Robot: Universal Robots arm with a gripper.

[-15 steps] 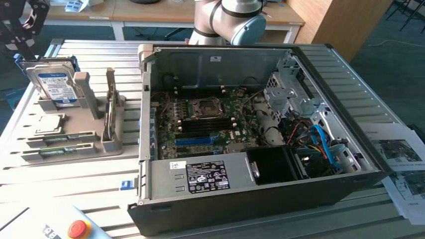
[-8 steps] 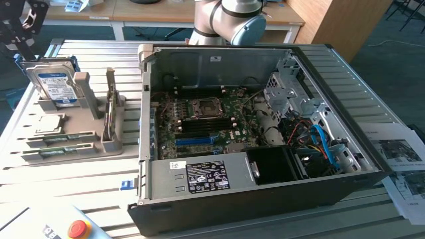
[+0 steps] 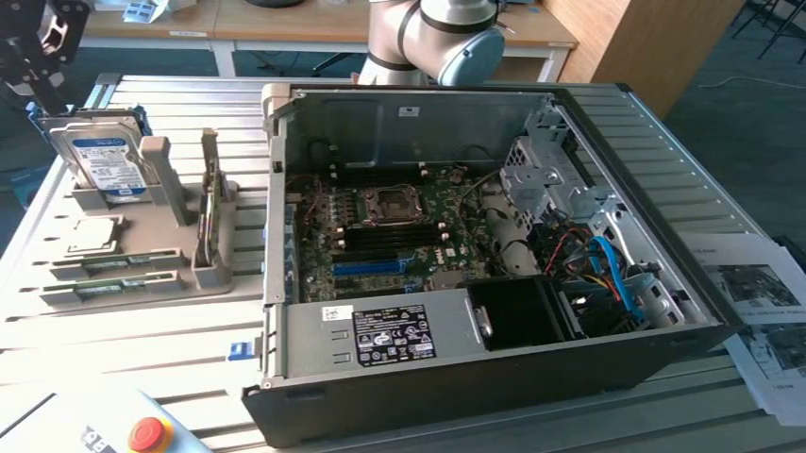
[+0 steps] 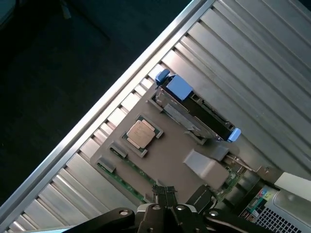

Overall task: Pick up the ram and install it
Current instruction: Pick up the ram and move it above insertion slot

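The ram (image 3: 126,259) is not in the fingers (image 4: 160,194), which look pressed together and hold nothing. They hang above the grey holder (image 3: 176,236) at the left of the frame. The ram lies there in a slot, low on the left, near the hard drive (image 3: 108,165). The open computer case (image 3: 504,377) sits on the surface (image 3: 139,330) beside the holder.

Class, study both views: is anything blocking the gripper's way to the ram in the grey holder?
Nothing visible does. The gripper hangs over the holder, and the ram lies uncovered in it. The hard drive stands upright beside it, not over it.
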